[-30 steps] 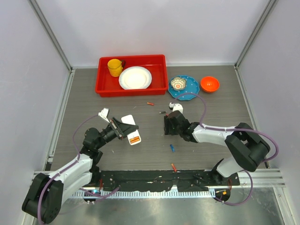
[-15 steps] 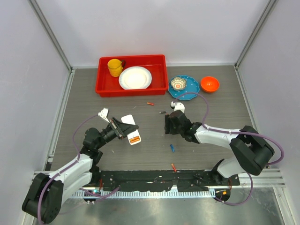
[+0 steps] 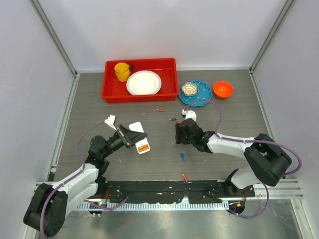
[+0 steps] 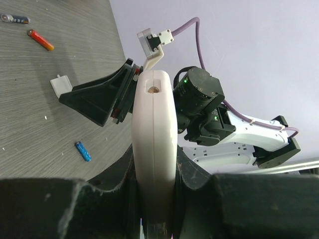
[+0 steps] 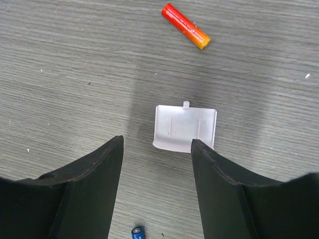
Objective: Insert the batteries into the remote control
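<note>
The black-and-white left arm reaches from the near-left corner toward the middle, its two-finger tool clamped on the flat white remote control. The right arm stretches low to the left, its tool pointing downward, jaws apart and holding nothing.

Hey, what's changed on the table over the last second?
The right arm swung its elbow slightly outward, to the right; the right fingers barely moved and hang open over the white cover. The left fingers, clamped on the remote control, and the loose batteries stayed put.
</note>
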Robot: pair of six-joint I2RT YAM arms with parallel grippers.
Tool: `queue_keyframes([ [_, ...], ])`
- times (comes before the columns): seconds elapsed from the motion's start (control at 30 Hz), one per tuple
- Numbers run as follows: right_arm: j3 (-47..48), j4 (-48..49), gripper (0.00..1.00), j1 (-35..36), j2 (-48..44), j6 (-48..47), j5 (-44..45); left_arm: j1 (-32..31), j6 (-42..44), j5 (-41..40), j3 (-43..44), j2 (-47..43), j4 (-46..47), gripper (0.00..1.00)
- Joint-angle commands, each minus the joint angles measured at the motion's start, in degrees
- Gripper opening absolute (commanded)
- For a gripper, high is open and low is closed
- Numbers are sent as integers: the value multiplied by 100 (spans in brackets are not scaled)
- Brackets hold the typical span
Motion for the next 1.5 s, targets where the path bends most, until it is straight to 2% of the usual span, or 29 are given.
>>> queue_keyframes([
  [0.0,-43,112,62,40,-138,90,97,29,10,-6,35,-21,284,0],
  [0.57,-263,156,61,48,-94,170,88,29,37,-15,0,6,275,0],
  [0.8,-299,-64,59,189,-6,196,422,29,37,-6,0,14,275,0],
  [0.9,-316,-240,61,321,-6,266,720,29,46,-6,-9,41,293,0],
  [1.13,-334,-214,64,338,-129,328,818,29,37,-15,-9,67,310,0],
  [1.47,-333,-556,57,426,29,433,1231,29,28,-50,-88,14,310,0],
])
